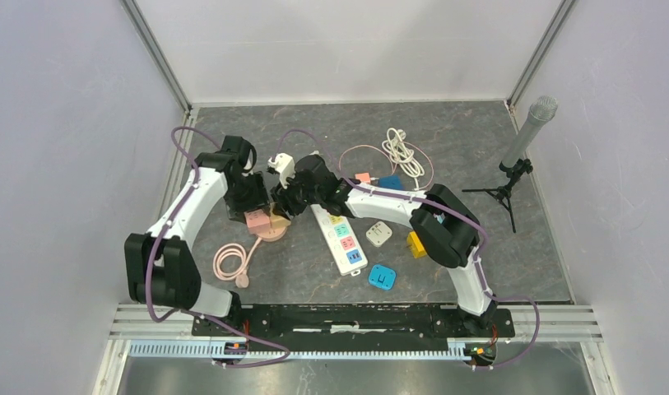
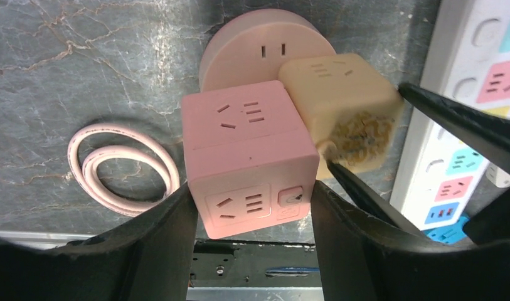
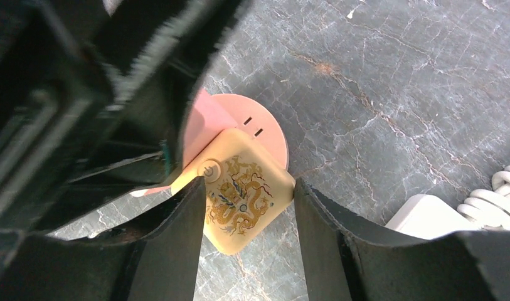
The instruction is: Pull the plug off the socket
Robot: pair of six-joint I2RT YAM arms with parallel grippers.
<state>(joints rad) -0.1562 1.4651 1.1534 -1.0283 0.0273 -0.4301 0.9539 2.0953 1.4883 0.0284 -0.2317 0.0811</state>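
A pink cube socket stands on a round pink base, with a cream-yellow cube plug pressed against its right side. My left gripper is shut on the pink cube, one finger on each side. My right gripper is part open around the yellow plug, which bears a dragon print and a power button. In the top view both grippers meet over the pink and yellow cubes, left gripper from the left and right gripper from the right. The join between plug and socket is hidden.
A white power strip with coloured sockets lies just right of the cubes. A coiled pink cable lies near left. A white adapter, yellow block, blue cube, white cable bundle and microphone stand lie to the right.
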